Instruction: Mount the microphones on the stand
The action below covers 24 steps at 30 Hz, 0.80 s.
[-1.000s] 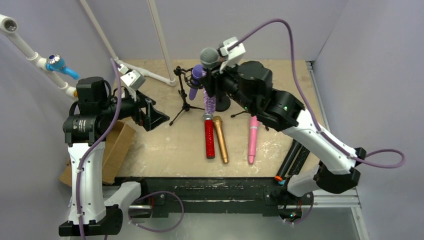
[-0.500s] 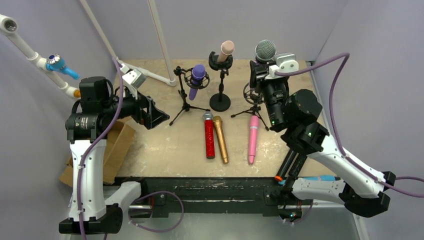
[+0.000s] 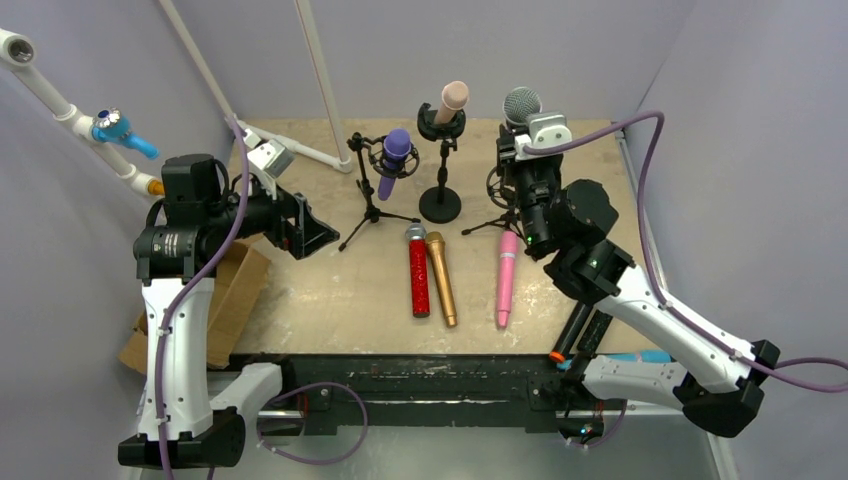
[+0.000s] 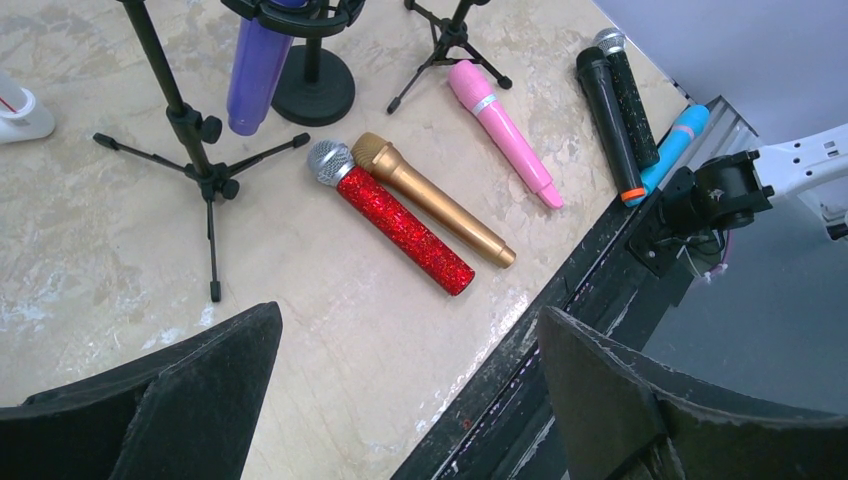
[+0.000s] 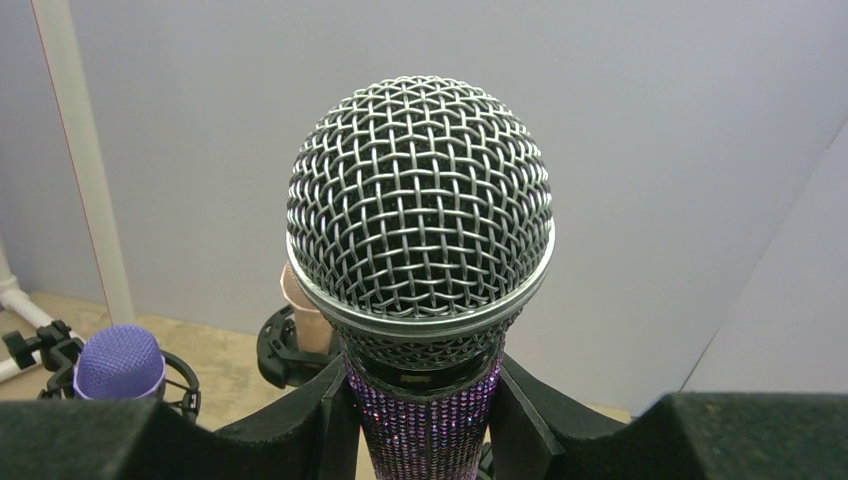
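- A pale, scuffed table (image 3: 320, 285) fills the middle of the overhead view, with grey walls on three sides.
- The left arm (image 3: 175, 300) rises at the left edge. Its left claw (image 3: 308, 228) hangs above the table with its fingers wide apart and nothing between them.
- The right arm (image 3: 640, 305) reaches from the near right corner towards the back of the table. Its right claw (image 5: 420, 425) is clamped on the handle of the glittery purple microphone (image 5: 420, 200).
- A cardboard box (image 3: 238, 290) sits at the table's left edge, under the left arm.
- Three stands line the back. The left tripod stand (image 3: 372, 200) carries the plain purple microphone (image 3: 393, 158), tilted with its head up. The round-base stand (image 3: 440, 203) carries the peach microphone (image 3: 452, 98), also head up. The right tripod stand (image 3: 503, 218) is mostly hidden behind the right claw.
- The glittery purple microphone stands upright, silver mesh head on top, directly over the right tripod stand. Whether it sits in that stand's clip cannot be told.
- The red glitter microphone (image 3: 419, 278) and the gold microphone (image 3: 441, 282) lie side by side, touching, in the table's centre, heads towards the stands.
- The pink microphone (image 3: 506, 280) lies just to their right, apart from them.
- Two black microphones (image 4: 612, 120) and a blue microphone (image 4: 672, 148) lie together at the table's near right edge.
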Available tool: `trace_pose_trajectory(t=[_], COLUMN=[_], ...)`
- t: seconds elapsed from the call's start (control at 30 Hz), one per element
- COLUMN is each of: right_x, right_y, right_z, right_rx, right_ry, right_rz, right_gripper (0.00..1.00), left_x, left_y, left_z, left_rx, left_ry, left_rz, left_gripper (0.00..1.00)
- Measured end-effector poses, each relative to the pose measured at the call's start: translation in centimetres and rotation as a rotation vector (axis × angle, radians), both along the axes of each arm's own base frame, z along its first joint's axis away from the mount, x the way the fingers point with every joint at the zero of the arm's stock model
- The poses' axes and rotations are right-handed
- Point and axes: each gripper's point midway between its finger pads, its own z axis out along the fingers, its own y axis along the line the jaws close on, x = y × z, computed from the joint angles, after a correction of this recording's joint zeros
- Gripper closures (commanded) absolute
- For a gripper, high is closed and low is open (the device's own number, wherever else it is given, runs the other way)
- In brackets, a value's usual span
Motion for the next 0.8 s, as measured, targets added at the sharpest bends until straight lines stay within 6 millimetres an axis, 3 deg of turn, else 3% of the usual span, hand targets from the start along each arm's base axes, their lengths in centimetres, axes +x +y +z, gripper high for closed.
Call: trace_pose_trajectory(t=[0.43, 0.8], right_x=[0.8, 1.4], right_y=[0.4, 0.1], right_z=[-3.3, -4.7], right_rx=[-0.056, -0.064], right_ry=[0.042, 0.045], right_rz=[-0.006, -0.022], right_gripper=[1.00, 1.00], left_x=[0.0, 0.1], left_y=[0.0, 0.1], left_z=[0.0, -0.1], left_rx=[0.001, 0.004], left_ry=[0.000, 0.001], left_rz=[0.002, 0.006], left_gripper=[0.00, 0.00])
